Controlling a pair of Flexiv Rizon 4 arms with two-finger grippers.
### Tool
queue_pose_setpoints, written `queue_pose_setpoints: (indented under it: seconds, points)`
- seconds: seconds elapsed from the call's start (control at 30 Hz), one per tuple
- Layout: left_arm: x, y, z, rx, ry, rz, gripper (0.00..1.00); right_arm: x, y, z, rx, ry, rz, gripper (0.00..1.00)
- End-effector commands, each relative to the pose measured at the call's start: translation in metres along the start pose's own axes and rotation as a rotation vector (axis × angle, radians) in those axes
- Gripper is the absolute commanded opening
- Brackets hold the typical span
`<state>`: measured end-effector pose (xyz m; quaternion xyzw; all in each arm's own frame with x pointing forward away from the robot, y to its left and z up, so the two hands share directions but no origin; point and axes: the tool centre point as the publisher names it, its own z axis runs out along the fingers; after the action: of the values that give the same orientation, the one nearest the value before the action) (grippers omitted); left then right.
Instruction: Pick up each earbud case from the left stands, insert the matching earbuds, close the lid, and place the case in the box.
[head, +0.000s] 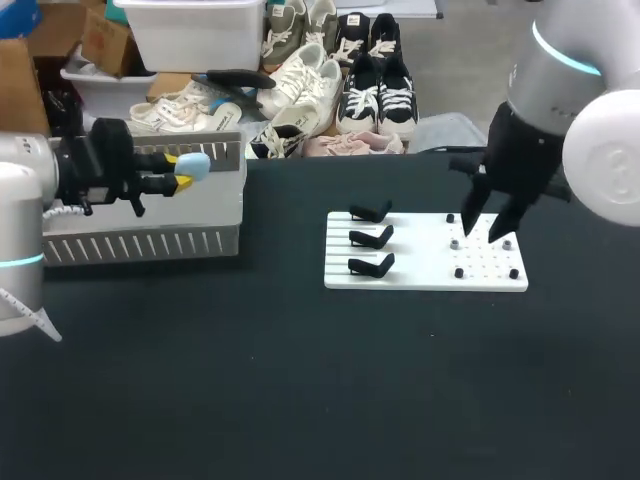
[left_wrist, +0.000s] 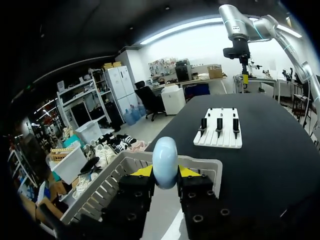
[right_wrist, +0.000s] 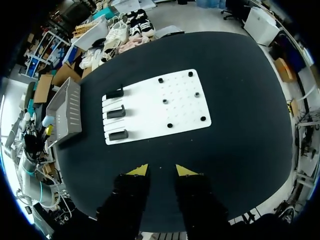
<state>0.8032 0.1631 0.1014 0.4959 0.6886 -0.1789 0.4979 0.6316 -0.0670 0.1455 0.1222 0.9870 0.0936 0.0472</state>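
The left gripper (head: 183, 172) is clamped on a smooth, rounded pale-blue earbud case (head: 197, 165). It sits egg-like between the yellow tips, well to the left of the flat white board (head: 420, 278) and above the grey slatted plastic box (head: 140, 245). The right gripper (right_wrist: 161, 170) hangs over the board's pegged right half, fingers parted, holding nothing. Three black angular stands (head: 372, 238) line the board's left side.

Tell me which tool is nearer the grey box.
Left. The left tool holds the blue case over the box; the right tool hangs near the white board, well away.
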Motion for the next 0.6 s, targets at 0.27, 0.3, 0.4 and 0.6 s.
queue_pose_setpoints:
  seconds: [0.27, 0.3, 0.4, 0.6]
  points:
    - [0.037, 0.027, 0.048, 0.227, 0.049, -0.049, 0.00, 0.017, 0.003, -0.005, 0.033, -0.051, 0.055, 0.28]
    - [0.038, 0.027, 0.049, 0.231, 0.043, -0.053, 0.06, 0.018, 0.003, -0.005, 0.034, -0.051, 0.059, 0.28]
    - [0.039, 0.027, 0.050, 0.245, 0.048, -0.053, 0.60, 0.019, 0.003, -0.006, 0.036, -0.055, 0.065, 0.29]
    - [0.028, 0.021, 0.036, 0.232, 0.033, -0.028, 1.00, 0.017, 0.000, -0.014, 0.032, -0.085, 0.063, 0.29]
